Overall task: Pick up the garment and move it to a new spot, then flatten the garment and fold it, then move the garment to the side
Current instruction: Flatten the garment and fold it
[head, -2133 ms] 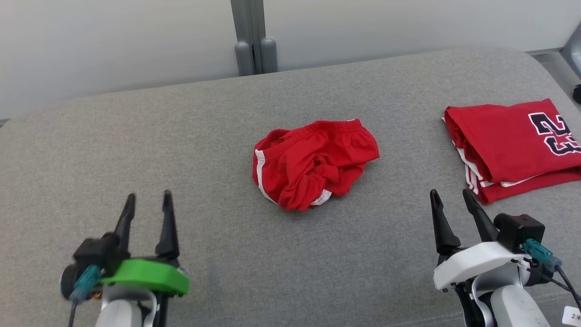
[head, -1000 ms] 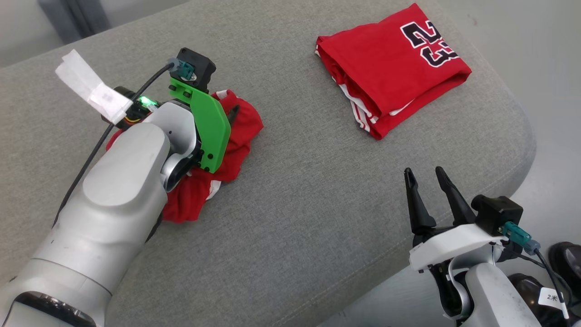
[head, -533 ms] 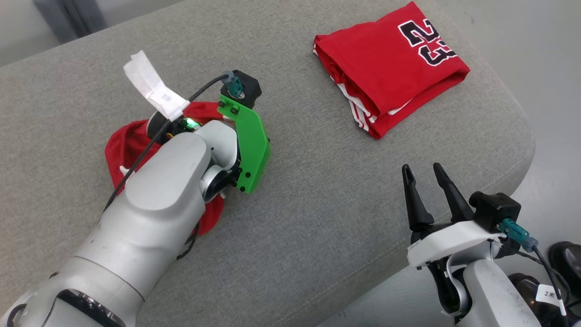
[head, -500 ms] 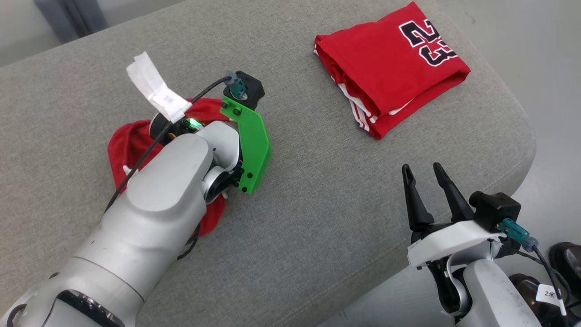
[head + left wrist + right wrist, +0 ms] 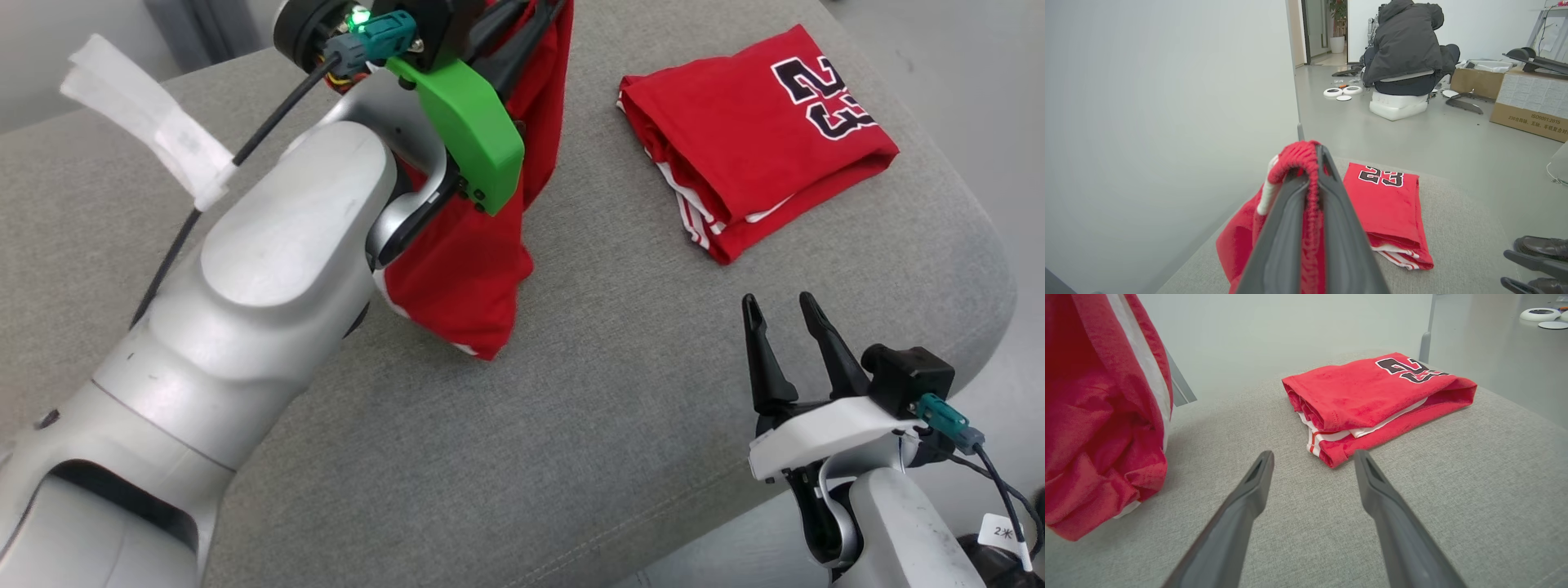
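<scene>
Left claw (image 5: 1309,165) clamps the garment (image 5: 473,269) by its waistband; it hangs vertically, left of the parted right claw (image 5: 777,300).

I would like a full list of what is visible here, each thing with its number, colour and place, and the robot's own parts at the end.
red shorts: one, red with a white stripe, hanging from the left gripper
folded jersey: one, red with a black 23, lying on the cushion
cushion: one, grey, under both garments
person: one, dark jacket, crouched at a white block on the floor
cardboard boxes: two, brown, on the floor beyond the cushion
round discs: three, white, on the floor near the person
shoe: at least one, black, on the floor beside the cushion
left gripper: one, dark fingers, shut on the shorts' waistband
right gripper: one, dark fingers, open and empty
</scene>
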{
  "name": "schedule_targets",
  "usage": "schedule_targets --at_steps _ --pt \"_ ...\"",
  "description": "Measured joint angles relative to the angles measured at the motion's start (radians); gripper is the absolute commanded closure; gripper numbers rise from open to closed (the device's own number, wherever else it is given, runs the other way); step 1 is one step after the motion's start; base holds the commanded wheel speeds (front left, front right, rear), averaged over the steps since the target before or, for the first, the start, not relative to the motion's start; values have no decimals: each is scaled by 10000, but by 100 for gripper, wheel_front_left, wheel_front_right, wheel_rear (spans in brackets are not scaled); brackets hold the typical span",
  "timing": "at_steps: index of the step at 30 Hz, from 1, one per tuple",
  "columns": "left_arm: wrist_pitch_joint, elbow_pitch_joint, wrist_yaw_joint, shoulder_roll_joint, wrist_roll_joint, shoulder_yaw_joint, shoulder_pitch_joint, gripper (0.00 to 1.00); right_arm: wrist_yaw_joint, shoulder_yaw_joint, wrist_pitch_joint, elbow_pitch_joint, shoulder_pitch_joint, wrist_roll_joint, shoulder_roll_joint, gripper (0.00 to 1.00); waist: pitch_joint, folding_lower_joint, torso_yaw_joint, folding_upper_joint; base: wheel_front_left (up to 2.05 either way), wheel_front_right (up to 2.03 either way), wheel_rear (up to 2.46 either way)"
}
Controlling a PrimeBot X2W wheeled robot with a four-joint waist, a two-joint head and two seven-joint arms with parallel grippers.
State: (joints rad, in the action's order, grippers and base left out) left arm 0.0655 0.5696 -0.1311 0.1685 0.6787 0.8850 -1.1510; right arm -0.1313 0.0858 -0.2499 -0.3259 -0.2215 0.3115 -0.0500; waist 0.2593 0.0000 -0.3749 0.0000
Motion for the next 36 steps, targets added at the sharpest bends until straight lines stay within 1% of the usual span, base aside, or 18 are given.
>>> schedule_targets --at_steps 1,4,6,8,12,14,17,19,22,25,28,32,36 --pt "169 -247 0 165 61 113 -76 100 0 -46 33 31 44 -46 -4 0 -41 0 95 0 0 0 0" --pt "169 -989 0 663 337 725 112 100 0 -217 146 134 185 -159 -2 0 -132 0 422 0 0 0 0" --pt "113 -1499 0 1001 677 1243 661 100 0 -299 238 226 271 -219 0 0 -180 0 670 0 0 0 0" --pt "23 -1996 -6 1346 1076 1684 1550 100 0 -355 314 337 355 -265 0 0 -230 0 974 0 0 0 0" --pt "-90 -2351 -4 2213 1254 2435 3085 100 0 -414 477 554 388 -343 4 0 -332 0 1536 0 0 0 0" --pt "-238 -2420 42 2445 1279 2859 3887 100 0 -437 577 658 440 -410 2 0 -395 0 1847 -1 0 0 0" --pt "-263 -2395 184 2638 1267 3127 4470 100 0 -441 719 769 518 -462 -2 0 -491 0 2267 0 0 0 0" --pt "-198 -2226 380 2792 1275 3131 4738 100 0 -401 777 846 519 -470 2 0 -562 0 2514 0 0 0 0" --pt "86 -1772 951 2941 1189 2974 4861 100 0 -364 846 882 529 -470 6 0 -693 0 2837 0 0 0 0" --pt "360 -1193 1586 3055 1239 2612 4990 100 0 -320 872 892 538 -445 6 0 -855 0 3074 0 0 0 0" --pt "591 -761 1981 3053 1430 2301 5158 100 0 -290 899 888 550 -407 6 0 -1002 0 3192 0 0 0 0" --pt "855 -259 2190 2888 2002 1852 5426 100 0 -295 899 867 636 -403 4 0 -1121 0 3242 0 0 0 0" --pt "1473 -52 2203 2564 2777 1074 5744 100 0 -303 901 859 705 -403 6 0 -1204 0 3199 0 0 0 0"
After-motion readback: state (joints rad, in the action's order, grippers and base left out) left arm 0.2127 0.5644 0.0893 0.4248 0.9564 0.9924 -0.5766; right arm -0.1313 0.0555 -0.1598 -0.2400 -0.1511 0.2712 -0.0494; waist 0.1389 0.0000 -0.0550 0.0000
